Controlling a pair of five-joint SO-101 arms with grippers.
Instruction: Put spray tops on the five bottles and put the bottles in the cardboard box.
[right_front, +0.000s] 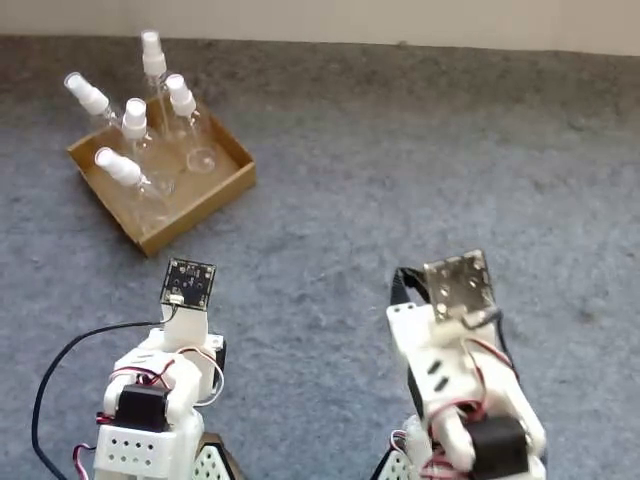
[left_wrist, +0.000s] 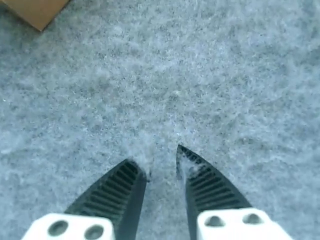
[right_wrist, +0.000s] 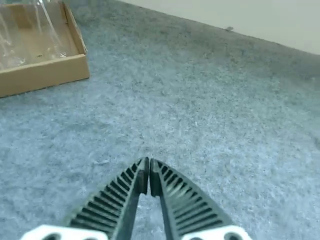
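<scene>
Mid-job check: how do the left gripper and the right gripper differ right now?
The left gripper has its fingers parted, with carpet showing between them; the right gripper has its tips pressed together. The left gripper points steeply down at the carpet, while the right gripper is angled further forward, toward the cardboard box and the wall. Both hold nothing and sit apart from the box.
</scene>
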